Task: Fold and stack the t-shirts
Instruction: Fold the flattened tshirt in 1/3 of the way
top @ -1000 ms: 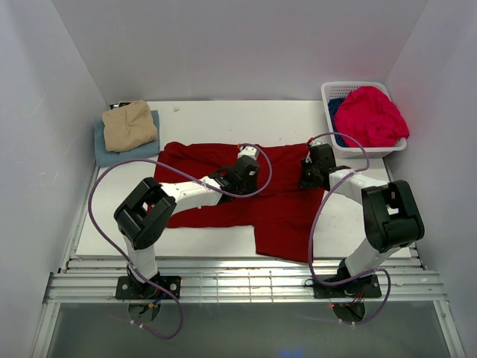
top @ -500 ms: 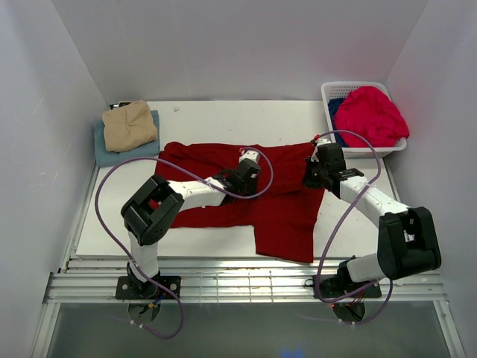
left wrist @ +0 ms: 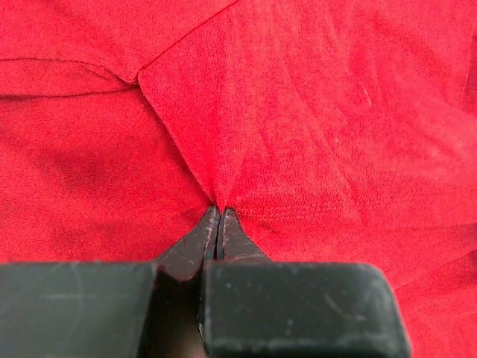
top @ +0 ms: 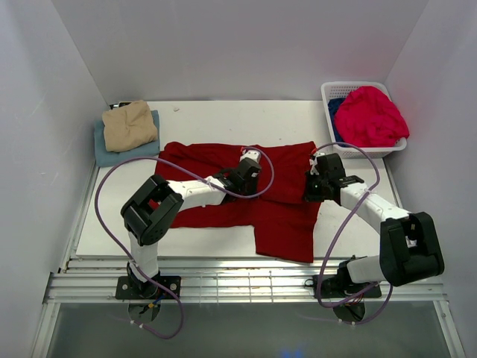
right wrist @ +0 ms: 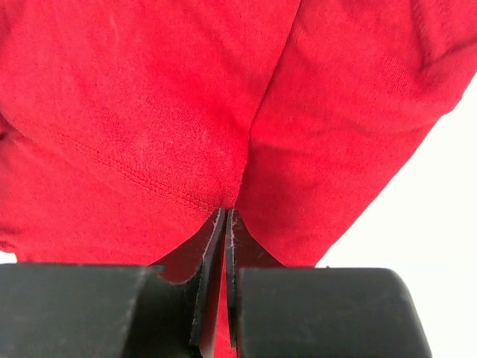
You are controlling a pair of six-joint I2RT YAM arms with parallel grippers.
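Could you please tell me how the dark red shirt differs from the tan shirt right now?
The dark red shirt lies spread out; the tan shirt is folded small. The dark red shirt is pinched by the left gripper and right gripper; the tan shirt is untouched, resting on the light blue shirt. Both are out of the basket.

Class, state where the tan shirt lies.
In the top view, the tan shirt sits at the far left, atop the light blue shirt, left of the dark red shirt.
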